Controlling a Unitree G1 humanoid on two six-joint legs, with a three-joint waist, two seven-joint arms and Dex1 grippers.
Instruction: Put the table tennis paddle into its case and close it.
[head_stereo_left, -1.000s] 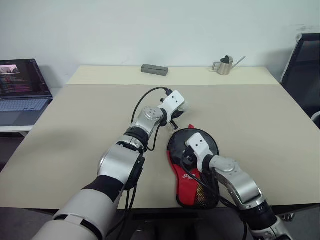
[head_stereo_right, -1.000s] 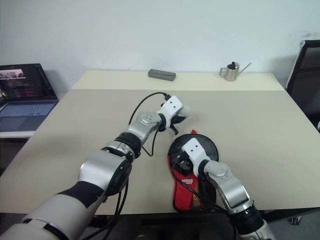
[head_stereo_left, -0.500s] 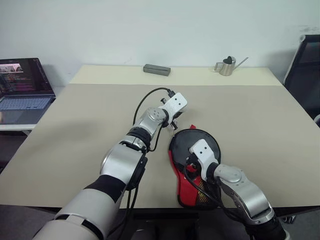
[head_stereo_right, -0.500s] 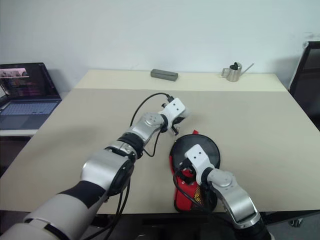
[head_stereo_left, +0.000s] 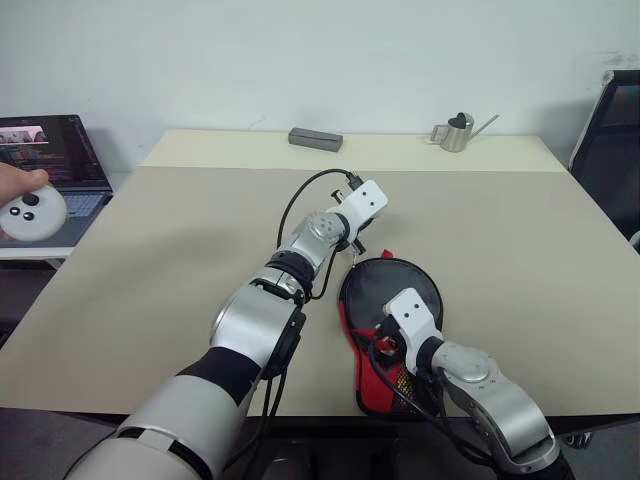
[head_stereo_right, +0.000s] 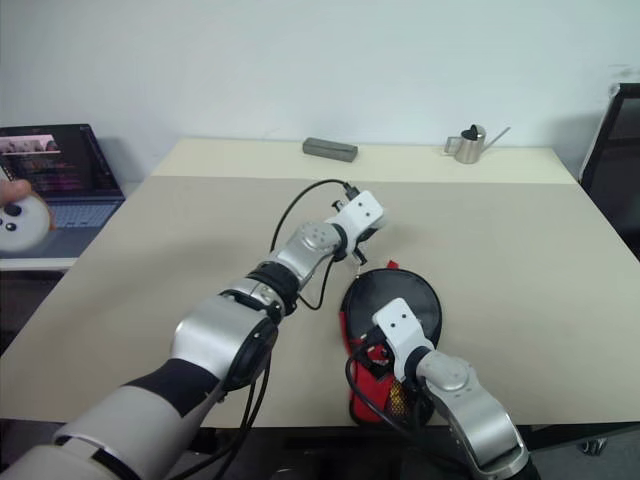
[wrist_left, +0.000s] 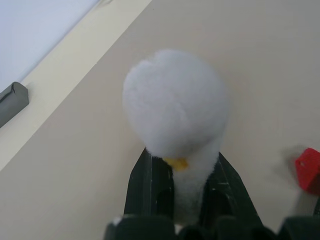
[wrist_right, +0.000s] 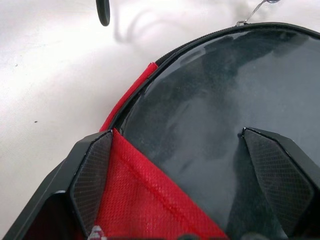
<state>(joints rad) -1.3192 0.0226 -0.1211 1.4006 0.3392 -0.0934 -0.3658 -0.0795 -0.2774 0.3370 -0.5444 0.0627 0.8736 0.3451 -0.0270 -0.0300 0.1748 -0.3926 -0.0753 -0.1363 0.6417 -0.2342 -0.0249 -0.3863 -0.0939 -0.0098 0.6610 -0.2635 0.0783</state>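
The case (head_stereo_left: 392, 292) lies near the table's front edge, black round top with a red panel (wrist_right: 150, 200) and a mesh pocket toward me. Its zip edge (wrist_right: 200, 42) runs round the black top. The white pom-pom (wrist_left: 175, 100) sits just past the case's far end, and my left gripper (wrist_left: 182, 167) is shut on its base. My right gripper (wrist_right: 176, 135) hangs open low over the case, one finger (wrist_right: 92, 175) above the red panel and the other over the black top. The table tennis paddle is hidden.
A laptop (head_stereo_left: 45, 160) stands on a side table at the left, where a person's hand holds a white controller (head_stereo_left: 32, 212). A grey box (head_stereo_left: 315, 138) and a metal watering can (head_stereo_left: 455, 132) sit at the table's far edge. A black chair (head_stereo_left: 612, 130) is at the right.
My right arm has drawn back toward me along the case. My left gripper, still on the pom-pom, has edged a little to the right. A hand with a controller has come in at the left.
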